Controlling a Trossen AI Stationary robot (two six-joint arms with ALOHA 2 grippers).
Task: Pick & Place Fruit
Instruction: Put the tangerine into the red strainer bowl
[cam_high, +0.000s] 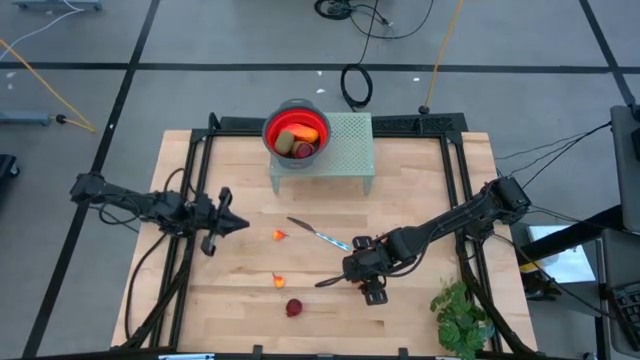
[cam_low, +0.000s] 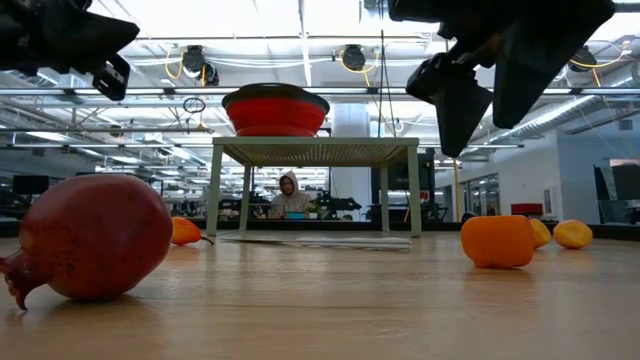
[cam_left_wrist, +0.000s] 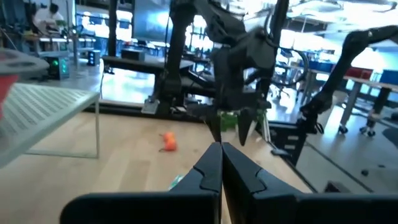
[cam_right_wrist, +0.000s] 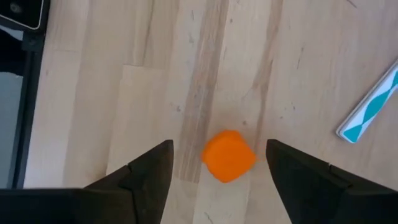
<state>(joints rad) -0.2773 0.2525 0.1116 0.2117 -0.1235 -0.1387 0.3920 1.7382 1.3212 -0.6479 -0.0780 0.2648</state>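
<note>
Hovering over the pale, straight-grained wooden tabletop (cam_high: 420, 190), the right gripper (cam_right_wrist: 217, 168) has its two dark wedge-shaped fingers spread wide, with a small blocky orange toy fruit (cam_right_wrist: 228, 155) lying on the planks between them, untouched. The right wrist view shows that piece; from above, the gripper (cam_high: 362, 272) itself covers it. Near that gripper lies a thin silver knife with a teal-striped handle (cam_high: 318, 234), the stripes plain in the wrist view (cam_right_wrist: 371, 106).

More fruit lies loose on the table: a tiny orange piece with a stem (cam_high: 279, 235), another tiny orange one (cam_high: 278, 281), and a dark red round one (cam_high: 294, 308). The low view shows that red piece (cam_low: 95, 237) as smooth and matte, with a small crown at one end, a detail lost from above. A red bowl (cam_high: 294, 130) holding orange, red and olive pieces sits on a pale green perforated stand (cam_high: 345, 145).

The left gripper (cam_left_wrist: 221, 165) waits above the table's left side, its dark fingers pressed together on nothing. A green leafy plant (cam_high: 462, 312) lies at the near right corner.
</note>
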